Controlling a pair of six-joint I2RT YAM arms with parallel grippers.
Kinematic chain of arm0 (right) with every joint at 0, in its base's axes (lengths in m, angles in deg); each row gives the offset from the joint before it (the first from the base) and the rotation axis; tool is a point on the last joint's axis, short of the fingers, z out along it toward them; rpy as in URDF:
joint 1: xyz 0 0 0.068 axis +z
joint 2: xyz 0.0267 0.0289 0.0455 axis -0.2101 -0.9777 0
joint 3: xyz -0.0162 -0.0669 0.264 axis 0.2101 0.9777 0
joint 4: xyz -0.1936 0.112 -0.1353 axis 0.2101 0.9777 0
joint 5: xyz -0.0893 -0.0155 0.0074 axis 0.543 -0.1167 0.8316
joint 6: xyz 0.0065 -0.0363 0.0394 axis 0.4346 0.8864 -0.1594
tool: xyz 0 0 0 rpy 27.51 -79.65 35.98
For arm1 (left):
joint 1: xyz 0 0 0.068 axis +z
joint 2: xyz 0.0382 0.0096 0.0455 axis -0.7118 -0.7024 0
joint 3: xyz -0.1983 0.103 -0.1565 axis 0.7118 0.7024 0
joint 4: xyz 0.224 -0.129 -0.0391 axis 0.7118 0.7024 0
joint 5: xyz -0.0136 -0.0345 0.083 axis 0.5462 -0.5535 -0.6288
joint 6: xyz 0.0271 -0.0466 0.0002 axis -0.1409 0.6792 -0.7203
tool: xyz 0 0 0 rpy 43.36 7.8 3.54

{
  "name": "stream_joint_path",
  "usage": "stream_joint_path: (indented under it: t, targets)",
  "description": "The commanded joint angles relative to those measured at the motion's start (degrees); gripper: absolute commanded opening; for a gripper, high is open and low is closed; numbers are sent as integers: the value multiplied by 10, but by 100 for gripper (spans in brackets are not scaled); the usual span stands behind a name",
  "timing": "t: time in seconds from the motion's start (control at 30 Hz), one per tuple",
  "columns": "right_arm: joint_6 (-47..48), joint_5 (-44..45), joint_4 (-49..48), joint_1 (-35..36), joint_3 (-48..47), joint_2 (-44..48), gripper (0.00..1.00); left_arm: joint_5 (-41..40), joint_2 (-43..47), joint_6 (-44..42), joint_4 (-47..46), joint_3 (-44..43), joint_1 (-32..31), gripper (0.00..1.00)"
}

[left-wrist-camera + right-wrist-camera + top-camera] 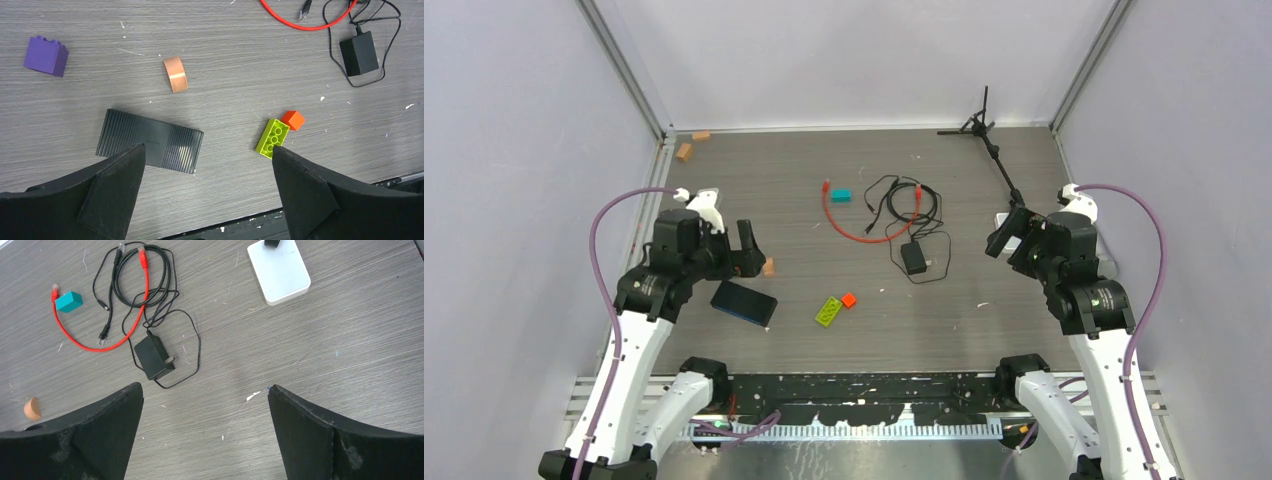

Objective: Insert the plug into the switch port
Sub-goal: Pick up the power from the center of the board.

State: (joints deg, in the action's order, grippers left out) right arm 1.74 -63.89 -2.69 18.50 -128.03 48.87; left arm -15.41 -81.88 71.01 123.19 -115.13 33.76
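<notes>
The thin red-orange cable (849,228) curves across the middle of the table. One plug (55,289) lies beside a teal block (69,301); the other plug (142,252) rests on a coil of black wire (127,287). The switch (744,303) is a dark ribbed flat box; its top (150,140) shows in the left wrist view, but no port does. My left gripper (207,150) hovers open above it, holding nothing. On the right side my right gripper (204,387) hangs open over bare table, well short of the cable.
A black power brick (154,357) with thin wire lies near the cable. A green brick (272,137), orange cube (293,120), tan piece (175,74) and purple block (46,55) sit around the switch. A white box (278,271) lies far right, a black stand (984,130) at the back.
</notes>
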Motion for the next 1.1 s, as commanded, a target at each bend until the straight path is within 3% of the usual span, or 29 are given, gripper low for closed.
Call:
stream_joint_path:
  t: [0.0,0.5,1.07]
  targets:
    - [-4,11,-23,-1,-2,2,99,-9,-3,-2,-21,-6,1,100]
    - [-9,11,-27,-1,1,5,99,-31,-30,3,-12,-8,1,100]
    - [-15,37,-10,-1,-14,8,100,-49,19,6,15,-39,1,100]
